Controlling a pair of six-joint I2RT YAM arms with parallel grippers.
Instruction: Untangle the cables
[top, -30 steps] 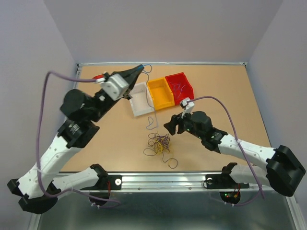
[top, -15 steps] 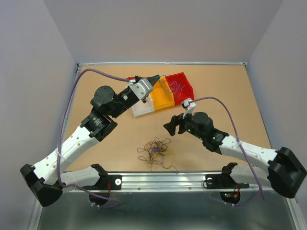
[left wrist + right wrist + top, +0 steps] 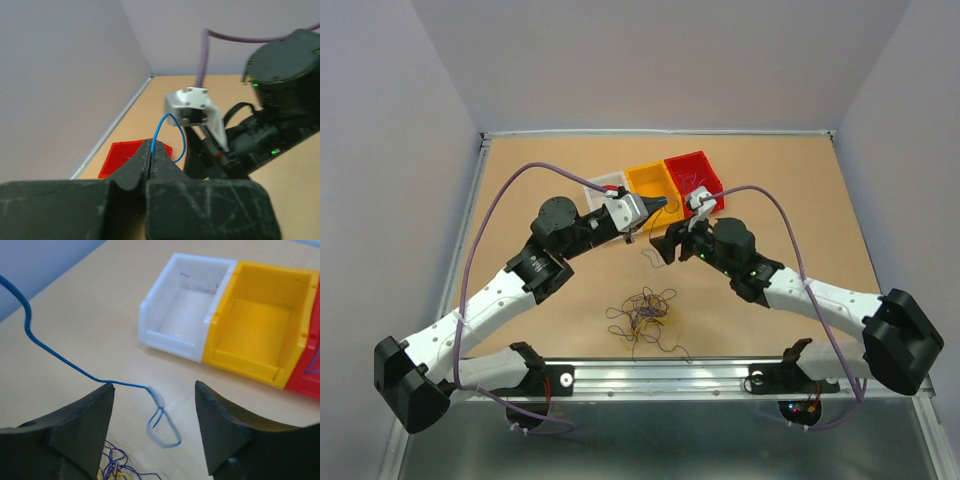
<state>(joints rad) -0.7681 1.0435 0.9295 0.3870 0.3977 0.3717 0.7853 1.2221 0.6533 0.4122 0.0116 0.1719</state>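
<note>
A tangled bunch of hair-thin purple, yellow and dark wires (image 3: 642, 313) is seen lying on the tan wooden tabletop (image 3: 800, 200), near its front edge, at about 6 o'clock from both grippers and apart from them. A single thin blue wire (image 3: 168, 131) is pinched between the pressed-together fingers of the left gripper (image 3: 151, 150), above which it is arched in a loop. In the right wrist view the same wire is seen running down from 10 o'clock to a small blurred loop between the widely spread fingers of the right gripper (image 3: 154, 386), by which nothing is held; whether that loop touches the table cannot be told. The two grippers are brought close together above the table, the left one at about 11 o'clock from the right one. At 12 o'clock from the bunch, a white plastic bin (image 3: 185, 305), a yellow plastic bin (image 3: 260, 315) and a red plastic bin (image 3: 698, 172) are lined up side by side, touching. A few thin strands are seen in the red bin.
</note>
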